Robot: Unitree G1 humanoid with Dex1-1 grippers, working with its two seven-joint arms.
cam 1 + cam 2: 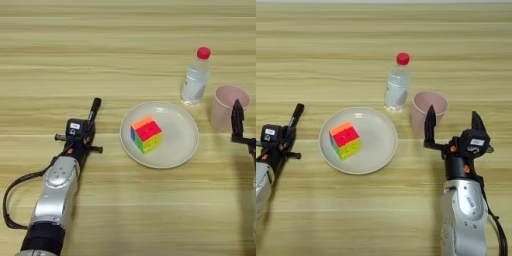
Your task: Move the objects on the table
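Note:
A slim black marker pen point(94, 108) sticks up and away from my left gripper point(86, 125), which is shut on its lower end at the table's point(125, 50) left side. The multicoloured puzzle cube point(146, 134) rests on a round cream plate point(180, 125) in the middle. To the right of the plate the pale pink cup point(418, 120) stands upright. My right gripper point(453, 123) is open just in front of the cup, and its left finger point(430, 122) overlaps the cup's wall while the other finger stands off to the right.
A clear plastic water bottle point(396, 85) with a red cap stands upright behind the plate, close to the cup's left. A black cable point(10, 200) loops beside my left forearm.

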